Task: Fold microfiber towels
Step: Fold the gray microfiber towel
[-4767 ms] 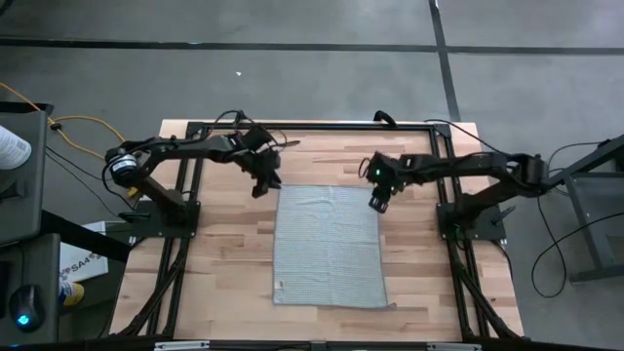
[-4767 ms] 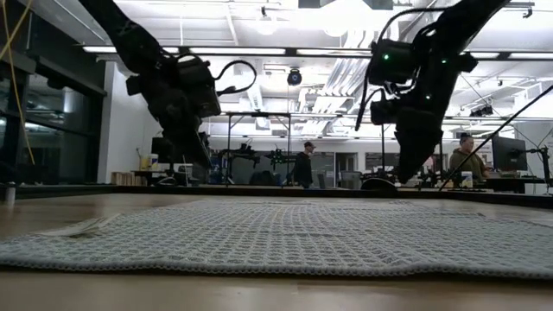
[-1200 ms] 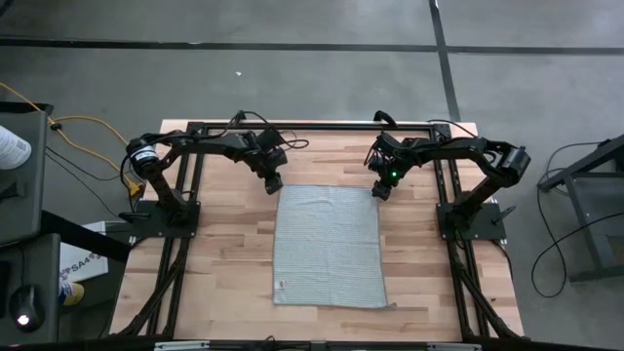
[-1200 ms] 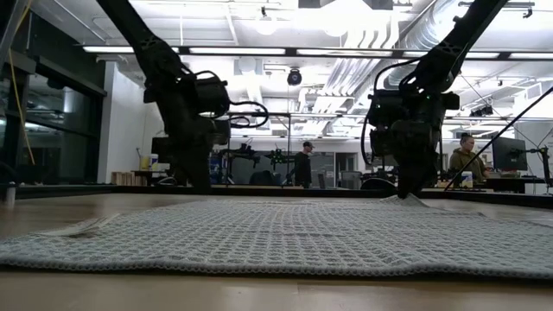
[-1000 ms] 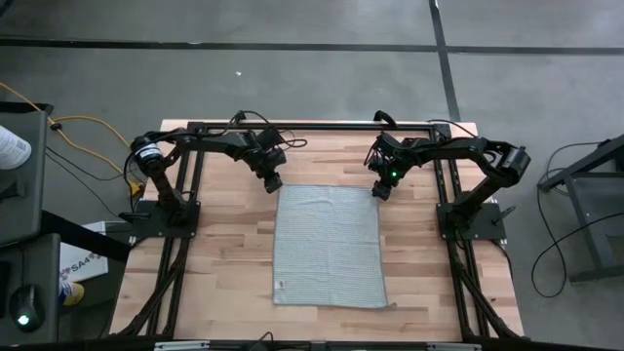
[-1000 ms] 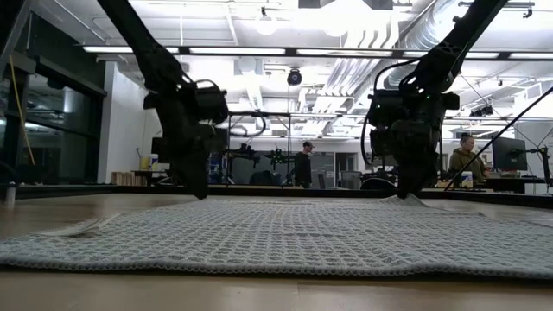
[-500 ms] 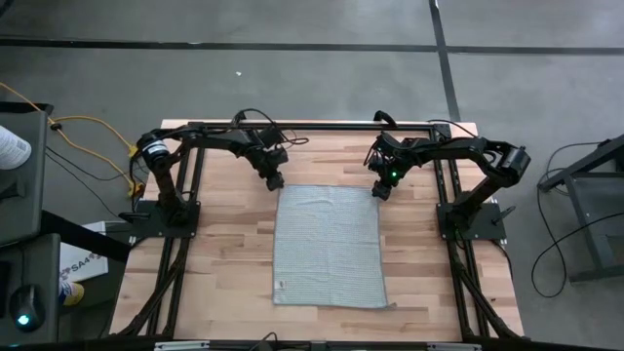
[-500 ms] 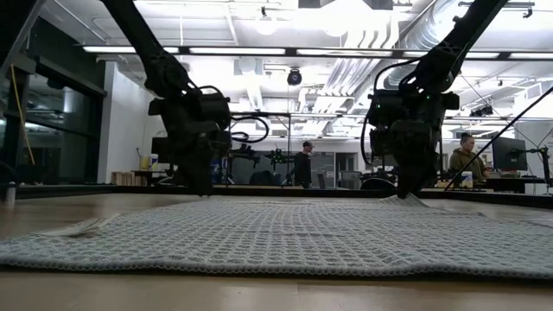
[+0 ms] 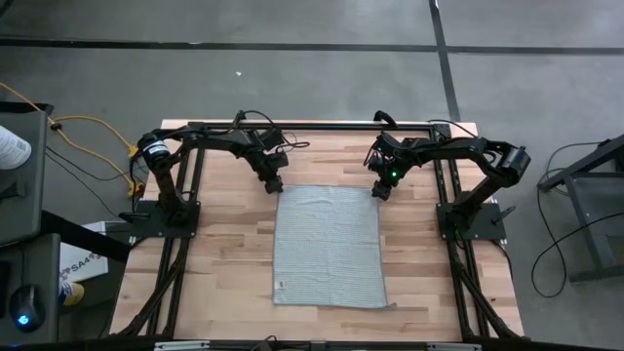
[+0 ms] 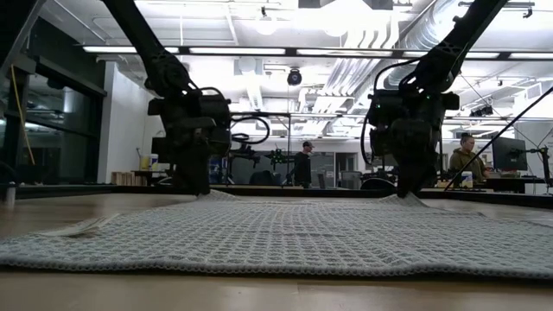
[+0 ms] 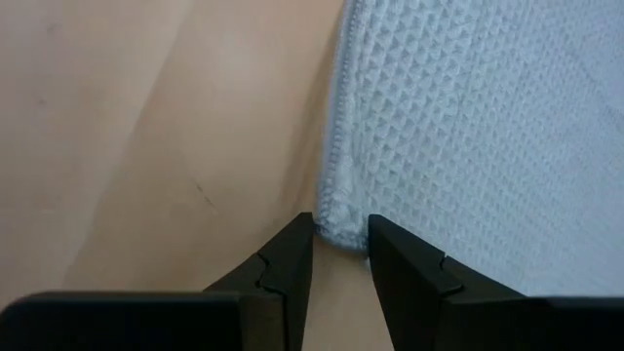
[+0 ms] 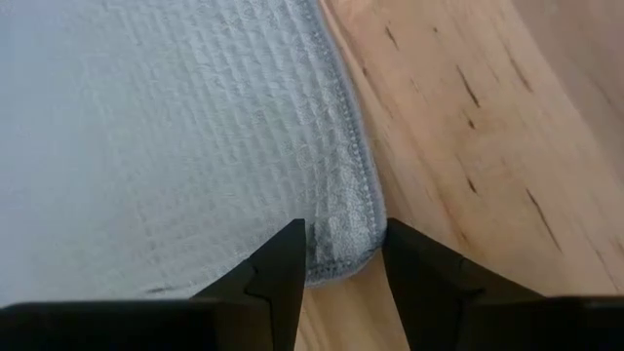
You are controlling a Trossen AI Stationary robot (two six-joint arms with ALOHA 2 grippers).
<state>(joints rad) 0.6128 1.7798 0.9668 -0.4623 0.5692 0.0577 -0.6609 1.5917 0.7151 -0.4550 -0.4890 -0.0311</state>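
The light grey ribbed towel (image 9: 329,246) lies spread flat on the wooden table (image 9: 229,244), long sides running near to far; it also shows in the low view (image 10: 285,238). My left gripper (image 9: 275,185) stands at the towel's far left corner, fingers down, part open around that corner. My right gripper (image 9: 380,192) stands at the far right corner, part open around it. Both grippers reach down to the table in the low view, the left one (image 10: 199,192) and the right one (image 10: 408,194). My left gripper has the towel's far left corner (image 11: 341,226) between its two part-open fingers, from above, pointing down. The corner rises a little off the table (image 10: 214,195); the rest of the towel lies flat. My right gripper has the towel's far right corner (image 12: 343,239) between its two part-open fingers, from above, pointing down. The corner is bunched and stands slightly raised (image 10: 422,200); the rest lies flat.
Black frame rails (image 9: 312,127) run along the table's far edge and sides, with the arm bases at left (image 9: 161,210) and right (image 9: 468,214). Bare wood lies to both sides of the towel. People (image 10: 304,164) stand in the room beyond.
My left gripper has gone down onto the towel's far left corner, which now rises slightly at the fingers. My right gripper has gone down onto the far right corner.
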